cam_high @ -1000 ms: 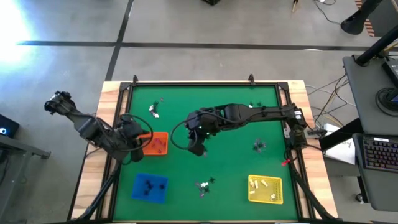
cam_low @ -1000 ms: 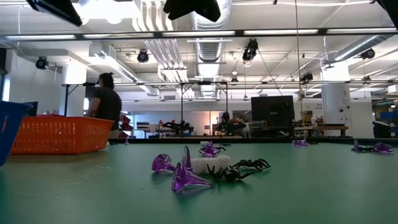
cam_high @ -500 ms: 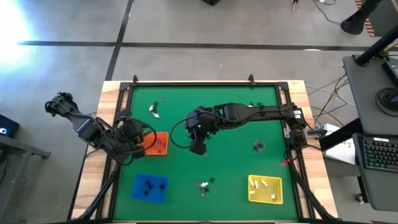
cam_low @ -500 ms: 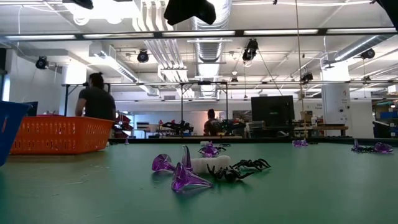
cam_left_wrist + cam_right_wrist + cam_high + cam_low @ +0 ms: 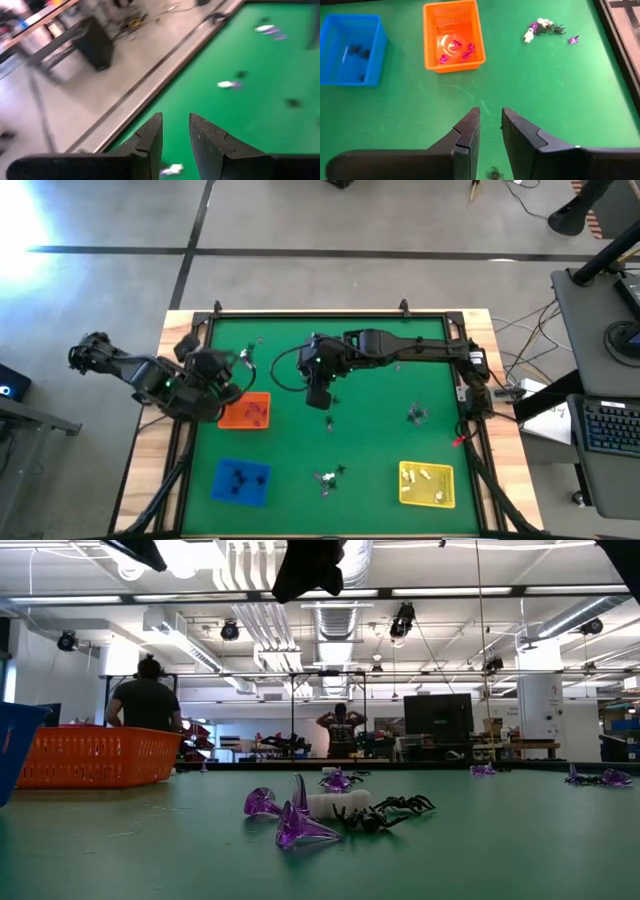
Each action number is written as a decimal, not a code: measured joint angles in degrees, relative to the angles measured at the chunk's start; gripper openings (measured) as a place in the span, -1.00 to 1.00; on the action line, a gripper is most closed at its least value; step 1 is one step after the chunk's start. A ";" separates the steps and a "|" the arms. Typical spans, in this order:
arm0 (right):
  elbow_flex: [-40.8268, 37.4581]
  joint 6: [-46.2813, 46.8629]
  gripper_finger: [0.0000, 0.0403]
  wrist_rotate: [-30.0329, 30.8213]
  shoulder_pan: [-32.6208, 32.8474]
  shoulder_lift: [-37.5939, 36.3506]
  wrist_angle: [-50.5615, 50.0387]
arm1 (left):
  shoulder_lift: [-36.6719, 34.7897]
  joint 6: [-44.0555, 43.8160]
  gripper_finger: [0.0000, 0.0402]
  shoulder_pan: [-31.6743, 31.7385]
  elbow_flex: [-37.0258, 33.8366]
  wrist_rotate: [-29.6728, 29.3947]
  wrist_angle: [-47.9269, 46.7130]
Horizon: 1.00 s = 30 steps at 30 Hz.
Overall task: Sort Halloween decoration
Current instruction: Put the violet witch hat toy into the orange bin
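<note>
The left gripper point(image 5: 232, 370) is held slightly parted, empty, beside the orange tray point(image 5: 247, 411). The right gripper point(image 5: 318, 398) is held slightly parted, empty, over mid-table.

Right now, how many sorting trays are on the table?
3: the orange tray at the table's left edge beside the left gripper, the blue tray in the front-left corner, the yellow tray front right.

you've got three trays on the table: one orange tray point(image 5: 247, 412), one blue tray point(image 5: 240, 481), one yellow tray point(image 5: 427, 484). two arms are over it. the orange tray holds four purple trinkets point(image 5: 454, 52). two people point(image 5: 145, 705) stand in the room behind.
</note>
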 joint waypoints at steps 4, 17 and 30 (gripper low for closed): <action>0.00 -0.73 -0.66 -0.59 -2.21 0.02 -0.01 | -1.01 1.01 -0.61 7.15 -0.11 0.01 -0.73; -3.63 -1.89 -0.66 -0.51 -5.45 0.24 5.93 | -3.81 -3.46 -0.61 28.26 -7.88 2.30 3.09; -10.45 4.68 -0.68 -0.57 -5.36 0.22 7.38 | -2.78 14.44 -0.61 48.79 -23.90 20.79 40.33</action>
